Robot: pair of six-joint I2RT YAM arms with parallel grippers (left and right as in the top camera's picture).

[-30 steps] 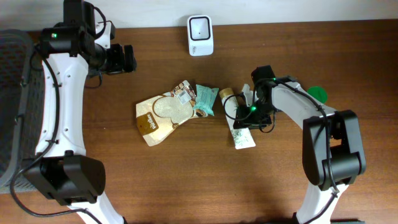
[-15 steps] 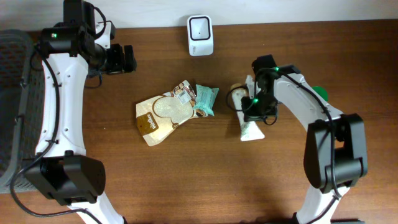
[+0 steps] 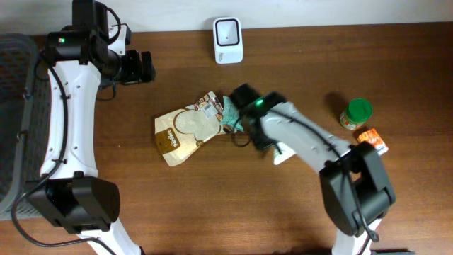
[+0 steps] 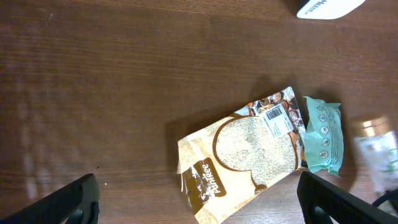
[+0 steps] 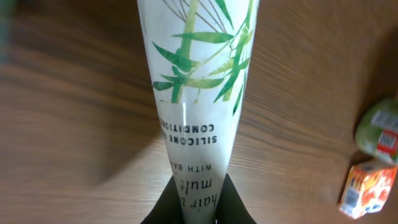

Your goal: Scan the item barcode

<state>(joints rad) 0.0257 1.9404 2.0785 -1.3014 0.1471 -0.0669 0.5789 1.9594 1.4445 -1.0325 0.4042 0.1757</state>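
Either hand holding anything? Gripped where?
Right hand pinches the leaf-print conditioner tube on its body, by the lettering. Left hand is open, empty.

The right gripper [image 5: 198,198], its jaws partly apart a second ago, is now clamped on the conditioner tube [image 5: 199,93]. The right arm [image 3: 304,138] now reaches left to the teal packet [image 3: 233,113], carrying the tube with it and exposing the green-lidded jar [image 3: 356,113] and orange box [image 3: 372,140].

Even light is glaring along the conditioner tube [image 5: 199,74] beyond my fingers [image 5: 163,208]; its shadow is falling left, and the far edges are blurring.
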